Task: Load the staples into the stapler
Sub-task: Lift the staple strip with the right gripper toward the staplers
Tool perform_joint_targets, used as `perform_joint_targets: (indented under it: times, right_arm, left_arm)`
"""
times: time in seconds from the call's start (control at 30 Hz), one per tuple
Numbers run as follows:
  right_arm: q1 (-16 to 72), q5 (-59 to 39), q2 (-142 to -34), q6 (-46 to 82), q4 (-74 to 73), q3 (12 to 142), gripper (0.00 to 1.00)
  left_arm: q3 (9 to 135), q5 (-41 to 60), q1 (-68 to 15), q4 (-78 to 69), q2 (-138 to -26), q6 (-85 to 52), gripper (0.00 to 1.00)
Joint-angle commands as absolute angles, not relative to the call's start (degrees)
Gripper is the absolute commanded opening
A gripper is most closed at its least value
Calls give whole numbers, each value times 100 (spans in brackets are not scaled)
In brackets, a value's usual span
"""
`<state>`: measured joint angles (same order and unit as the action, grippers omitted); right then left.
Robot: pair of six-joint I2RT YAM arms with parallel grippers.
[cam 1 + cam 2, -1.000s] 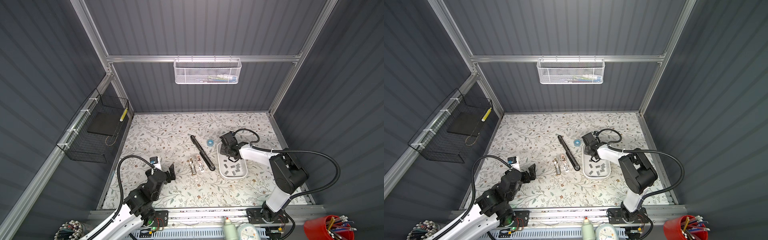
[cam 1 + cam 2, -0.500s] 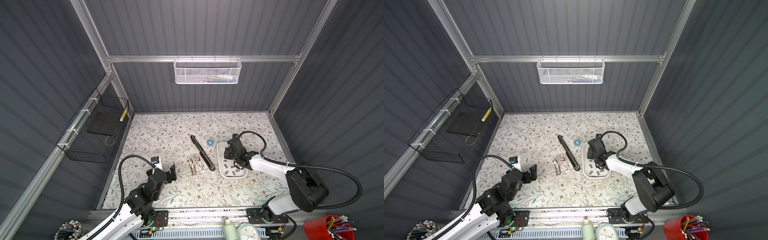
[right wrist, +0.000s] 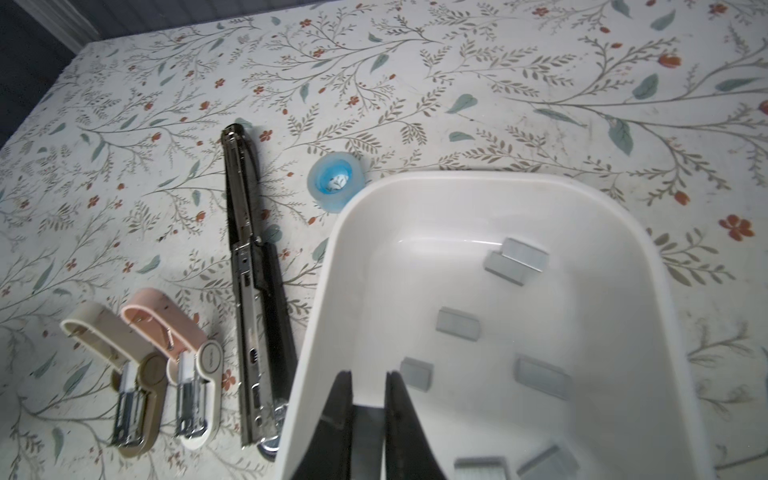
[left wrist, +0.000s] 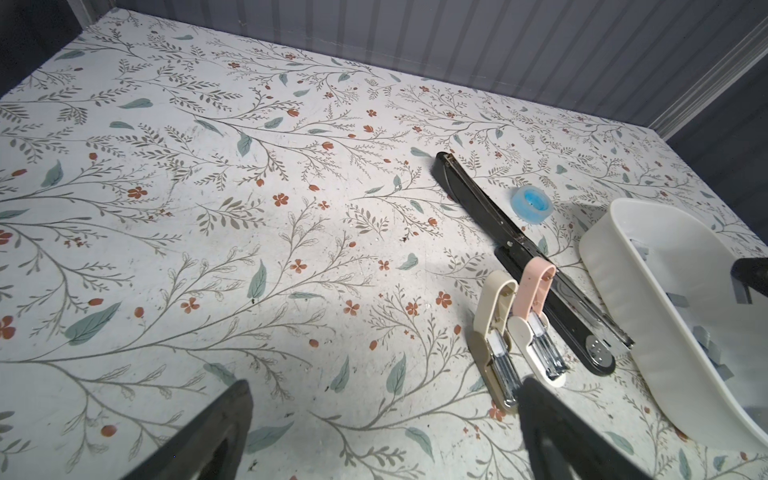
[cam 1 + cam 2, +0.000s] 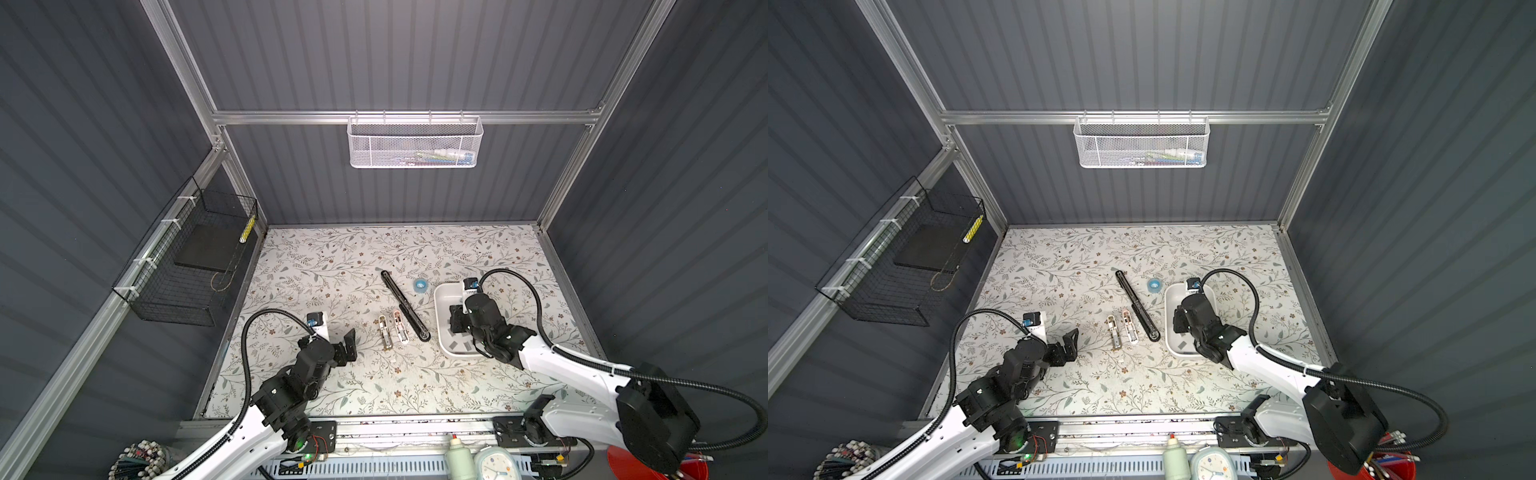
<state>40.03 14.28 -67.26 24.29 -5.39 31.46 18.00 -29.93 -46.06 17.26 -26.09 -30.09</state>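
The black stapler point(image 5: 405, 307) point(image 5: 1139, 307) point(image 3: 253, 291) lies opened out long on the floral table, just left of the white tray point(image 5: 436, 316) point(image 3: 332, 291). Several grey staples point(image 3: 457, 324) lie loose on the tray's floor. My right gripper point(image 3: 369, 376) point(image 5: 455, 320) is above the tray near its left wall, shut on one grey strip of staples point(image 3: 368, 432). My left gripper point(image 4: 386, 382) point(image 5: 347, 345) hangs open over bare table left of the staplers, with nothing between its fingers.
A beige small stapler point(image 5: 385, 331) and a pink one point(image 5: 401, 328) lie side by side left of the black stapler. A blue tape roll point(image 5: 421, 285) sits left of the tray's far end. A white mesh basket point(image 5: 415, 141) hangs on the back wall, a black wire basket point(image 5: 187, 266) on the left wall.
My right gripper has risen above the tray, staying shut, and the arm behind it has swung out to the right. The left arm has not moved.
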Motion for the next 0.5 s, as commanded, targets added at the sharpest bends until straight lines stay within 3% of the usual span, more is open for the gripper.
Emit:
perform_joint_targets:
  times: [0.0, 0.47]
  right_arm:
    - [4294, 1586, -6504, 2142, -641, 3052, 17]
    - [5043, 1287, -6652, 1664, -667, 3399, 20]
  left_arm:
    - [1698, -2834, -4622, 1656, -2416, -2866, 100]
    - [1723, -2786, -4620, 1606, -2557, -2872, 100]
